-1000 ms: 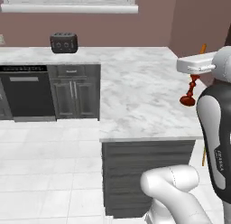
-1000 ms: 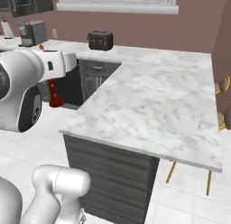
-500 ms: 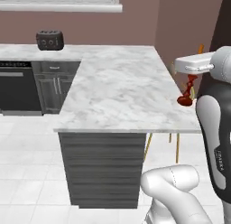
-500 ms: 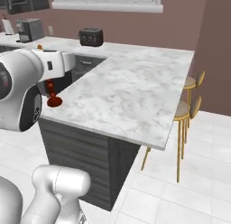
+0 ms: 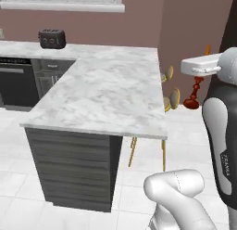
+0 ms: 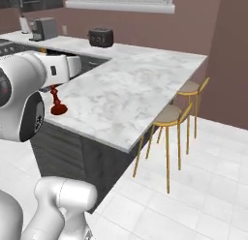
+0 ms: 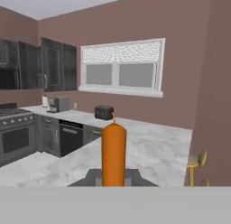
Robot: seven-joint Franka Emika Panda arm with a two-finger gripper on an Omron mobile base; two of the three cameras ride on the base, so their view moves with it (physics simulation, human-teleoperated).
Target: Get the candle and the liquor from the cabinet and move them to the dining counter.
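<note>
At the right edge of the left base view, my end effector (image 5: 200, 78) is clamped on the candle (image 5: 193, 94), which hangs in the air beside the dining counter (image 5: 106, 92), well apart from its near edge and past the stools (image 5: 172, 98). In the right base view the same candle (image 6: 57, 102) sits at left centre, its holder seen against the marble surface (image 6: 135, 84). In the hand view the orange taper (image 7: 113, 153) rises between the dark fingertips (image 7: 92, 178), so I judge the grip to be on the taper rather than on the holder.

I expect the candle to be light and stiff but brittle: a slender wax stick that could snap or slide under side load, with the weight low in the dark red turned holder. A hold low on the stick, close to the holder, looks safest to me. The round base should stand steadily once it is set flat.

The surface is smooth, white, grey-veined marble on a dark ribbed base; the stools have round tan seats on thin yellow legs. A black toaster (image 5: 52, 38) stands far back.
</note>
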